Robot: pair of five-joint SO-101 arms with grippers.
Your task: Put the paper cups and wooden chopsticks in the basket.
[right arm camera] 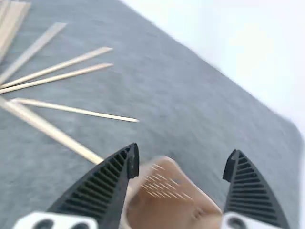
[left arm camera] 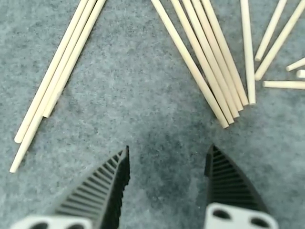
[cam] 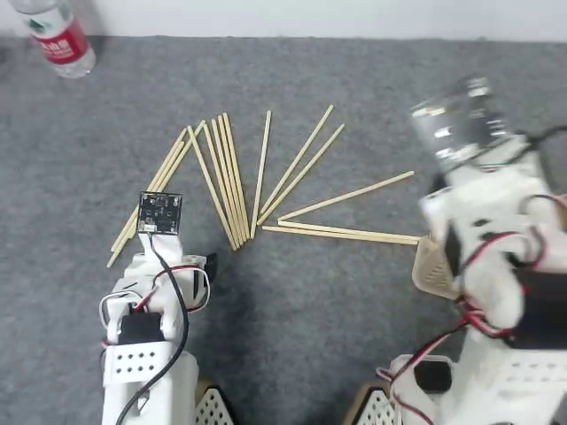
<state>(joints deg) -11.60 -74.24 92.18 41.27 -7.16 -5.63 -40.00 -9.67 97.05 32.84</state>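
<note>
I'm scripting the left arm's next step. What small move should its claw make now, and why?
Probably ease the left claw toward the near ends of the tight bundle of pale wooden chopsticks and straddle one. Its jaws stand open and empty over bare grey carpet, apart from the sticks, while the right claw hangs open over the tan perforated basket.

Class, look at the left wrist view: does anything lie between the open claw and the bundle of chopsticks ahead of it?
Nothing visible does: only grey mat lies between the left claw and the chopsticks.
</note>
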